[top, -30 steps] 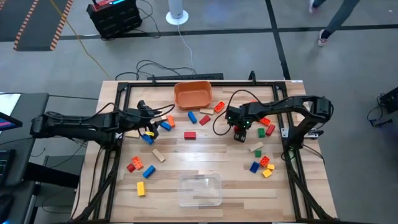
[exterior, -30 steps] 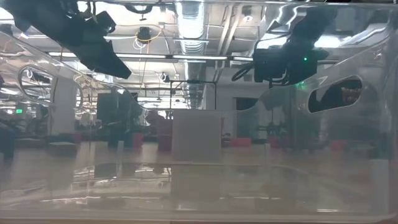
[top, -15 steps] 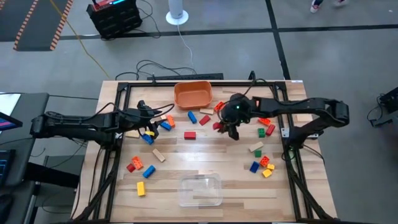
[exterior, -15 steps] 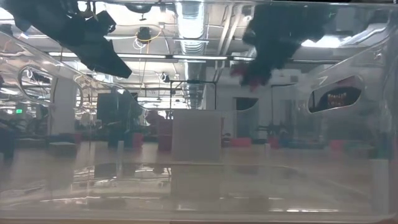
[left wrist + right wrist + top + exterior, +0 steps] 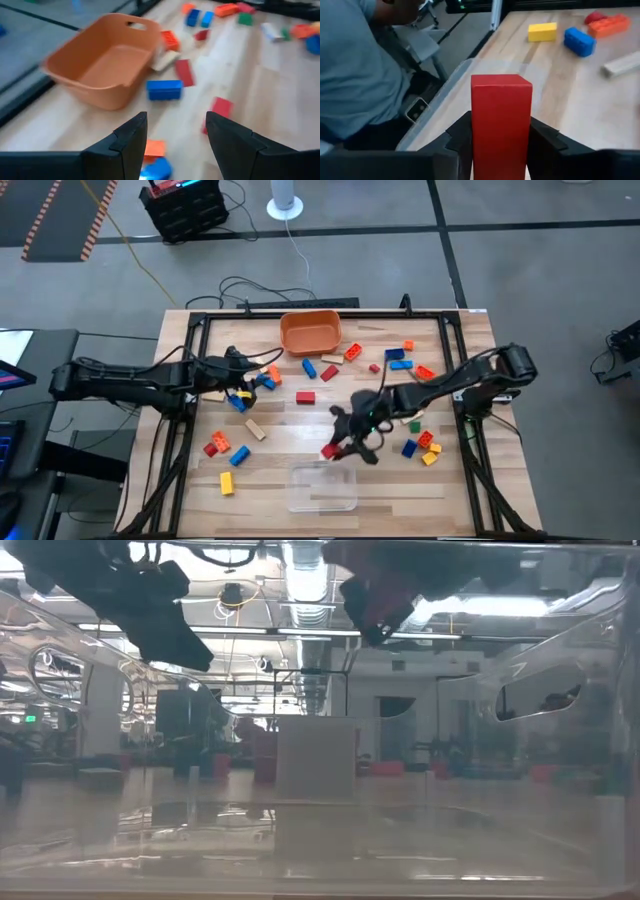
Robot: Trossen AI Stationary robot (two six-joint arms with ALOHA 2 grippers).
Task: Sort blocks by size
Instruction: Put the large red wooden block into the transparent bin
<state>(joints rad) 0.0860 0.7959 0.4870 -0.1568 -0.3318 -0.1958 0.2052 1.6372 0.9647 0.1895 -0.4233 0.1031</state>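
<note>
My right gripper (image 5: 338, 448) is clamped on a red block (image 5: 501, 120), hanging just past the clear tub's (image 5: 322, 486) far rim. Left gripper (image 5: 175, 132) sits with fingers apart over the blue and orange blocks (image 5: 262, 378) near the orange bowl (image 5: 310, 332).

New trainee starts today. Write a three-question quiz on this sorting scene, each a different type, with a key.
1. True or false: the right end effector is shut on a red block.
2. The left end effector is: A) open, holding nothing, B) gripping a block.
3. Fill in: near the right end effector, at the table's front edge, sits the clear ____.

Key: 1 true; 2 A; 3 tub.
</note>
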